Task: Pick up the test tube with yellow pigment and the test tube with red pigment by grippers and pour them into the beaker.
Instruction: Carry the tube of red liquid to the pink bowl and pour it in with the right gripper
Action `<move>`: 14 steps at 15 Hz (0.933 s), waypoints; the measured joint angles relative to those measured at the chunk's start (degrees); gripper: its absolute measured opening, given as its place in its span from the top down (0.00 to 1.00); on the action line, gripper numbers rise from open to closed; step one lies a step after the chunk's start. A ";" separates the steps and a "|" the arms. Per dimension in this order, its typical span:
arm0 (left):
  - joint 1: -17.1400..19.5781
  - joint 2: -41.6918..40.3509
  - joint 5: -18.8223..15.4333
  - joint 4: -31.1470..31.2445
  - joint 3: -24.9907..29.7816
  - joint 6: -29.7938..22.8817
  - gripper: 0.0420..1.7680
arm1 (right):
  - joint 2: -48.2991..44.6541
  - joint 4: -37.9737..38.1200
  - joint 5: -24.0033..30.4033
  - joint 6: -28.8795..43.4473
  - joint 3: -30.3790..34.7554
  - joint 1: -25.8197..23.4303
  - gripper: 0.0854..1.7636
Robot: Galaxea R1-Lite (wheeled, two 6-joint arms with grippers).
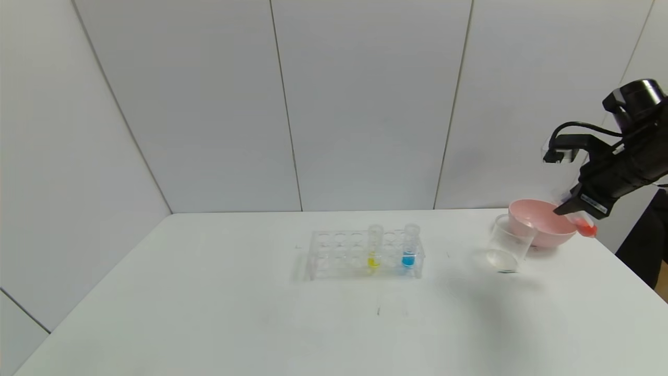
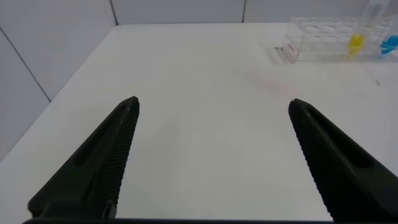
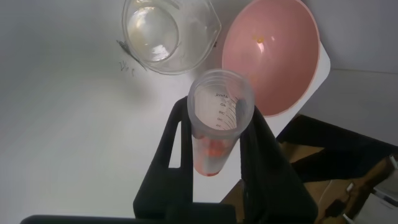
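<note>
My right gripper [image 1: 571,210] is shut on the test tube with red pigment [image 1: 583,225] and holds it tilted above the table's right edge, over the near side of the pink bowl [image 1: 540,223]. In the right wrist view the tube [image 3: 216,127] sits between the black fingers [image 3: 264,149], mouth toward the camera. The clear beaker [image 1: 509,243] stands just left of the bowl; it also shows in the right wrist view [image 3: 169,32]. The test tube with yellow pigment [image 1: 373,247] stands upright in the clear rack [image 1: 339,255]. My left gripper [image 2: 212,102] is open and empty over bare table.
A blue-tipped tube [image 1: 409,248] stands in the rack to the right of the yellow one. The pink bowl [image 3: 273,53] sits at the table's right edge. White panels wall the back and left. A dark object lies beyond the right edge.
</note>
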 joint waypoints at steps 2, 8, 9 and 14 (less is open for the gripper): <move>0.00 0.00 0.00 0.00 0.00 0.00 0.03 | 1.55 -0.20 -2.52 -0.35 -1.13 0.63 0.76; 0.00 0.00 -0.02 0.00 0.00 0.00 0.03 | 5.41 -1.65 -3.08 -0.63 -1.71 1.16 0.76; 0.00 0.00 -0.02 0.00 0.00 0.00 0.03 | 5.81 -1.73 -3.72 -0.73 -1.71 1.29 0.76; 0.00 0.00 0.00 0.00 0.00 0.02 0.03 | 6.68 -1.67 -8.06 -2.11 -1.71 2.01 0.76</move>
